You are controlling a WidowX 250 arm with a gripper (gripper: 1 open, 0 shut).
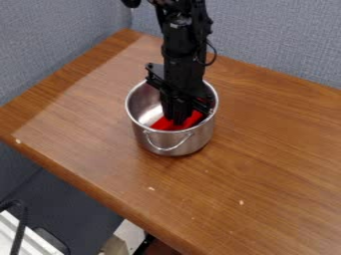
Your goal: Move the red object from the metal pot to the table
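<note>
Near the upper middle of the frame, the black robot arm (181, 30) comes down almost straight from the top edge, its slim jointed body held vertical. Its gripper (178, 112) points downward and reaches inside the metal pot (170, 127), below the level of the rim. The dark fingers appear drawn together there, right at the red object (177, 121), so the claw looks clenched around it, though the pot wall and the fingers themselves hide the exact contact.

At the centre of the picture, the metal pot stands upright on the table (253, 159). It is small and round, with straight shiny steel sides that catch soft reflections, a rolled rim, and a thin wire handle hanging against the side that faces the lower edge of the frame. The red object lies within it, low against the bottom; only patches of bright, smooth red show to either side of the gripper, mostly toward the right half of the pot. Nothing else can be made out inside.

Across most of the frame, the table is a brown wooden top with fine visible grain and a rounded edge, running diagonally from the middle of the left side down to the bottom middle. Beyond it, at the upper left, a grey-blue fabric wall (54, 30) with a woven texture fills the background. Below the table's edge, at the lower left, darker floor and some pale shapes are too blurred to identify.
</note>
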